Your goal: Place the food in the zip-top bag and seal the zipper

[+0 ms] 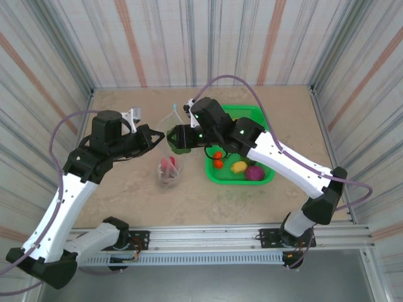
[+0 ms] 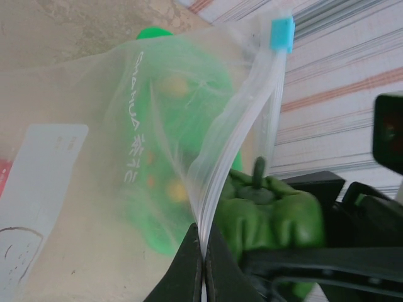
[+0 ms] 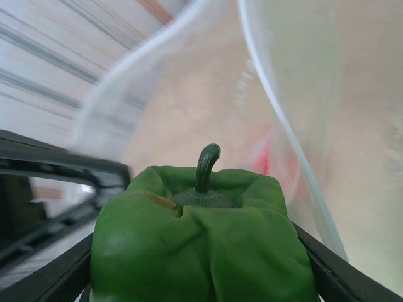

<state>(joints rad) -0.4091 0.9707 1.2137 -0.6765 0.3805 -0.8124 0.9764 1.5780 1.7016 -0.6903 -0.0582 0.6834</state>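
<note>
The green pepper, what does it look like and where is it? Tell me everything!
The green pepper is a shiny, lumpy toy, plastic by its look. It has a darker curved stem on top and a small brownish mark near the stem. It sits stem up between the two black fingers of the right gripper, which press its sides. It hangs at the open mouth of the clear zip-top bag, close beside the rim. I cannot tell whether it is past the rim.

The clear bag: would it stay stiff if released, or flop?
Probably flop: the zip-top bag creases and hangs from the left end effector's pinch. Likely light: one pinch at the zipper holds its mouth up.
</note>
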